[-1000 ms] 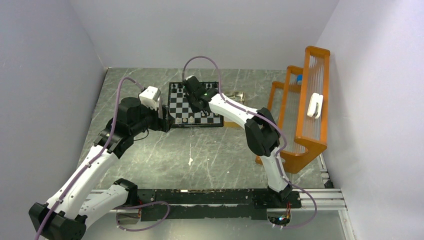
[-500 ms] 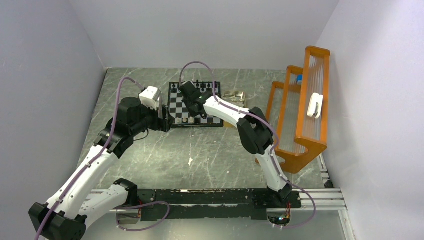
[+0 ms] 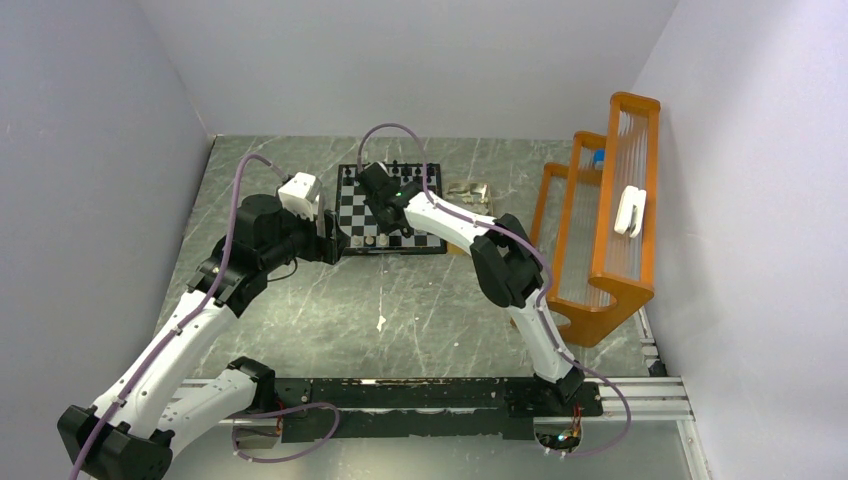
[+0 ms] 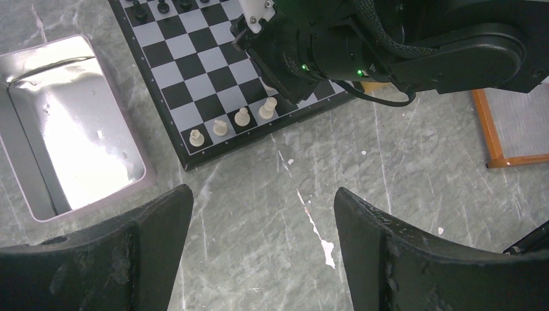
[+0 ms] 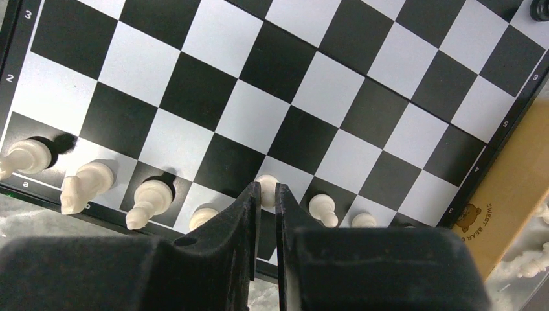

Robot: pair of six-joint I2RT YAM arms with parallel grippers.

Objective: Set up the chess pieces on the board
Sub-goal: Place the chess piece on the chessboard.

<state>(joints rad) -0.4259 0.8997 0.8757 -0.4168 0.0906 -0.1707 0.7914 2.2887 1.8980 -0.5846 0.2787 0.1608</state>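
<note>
The board [image 3: 352, 205] lies at the back middle of the table, and also shows in the left wrist view [image 4: 194, 71] and the right wrist view [image 5: 291, 84]. Cream chess pieces [image 5: 147, 197] stand along its near edge, seen also in the left wrist view [image 4: 221, 127]. Black pieces [image 4: 137, 10] stand on its far row. My right gripper [image 5: 266, 189] hangs low over the near rows, shut on a cream piece [image 5: 267, 181]; in the top view it [image 3: 393, 226] is over the board's near part. My left gripper [image 4: 262, 194] is open and empty above bare table just in front of the board.
A silvery metal tray [image 4: 71, 123] lies left of the board. A tan tray [image 5: 518, 188] with more cream pieces [image 5: 531, 265] lies right of it. An orange rack [image 3: 610, 220] stands along the right wall.
My right arm has moved down a little over the board. The left arm has not moved.
</note>
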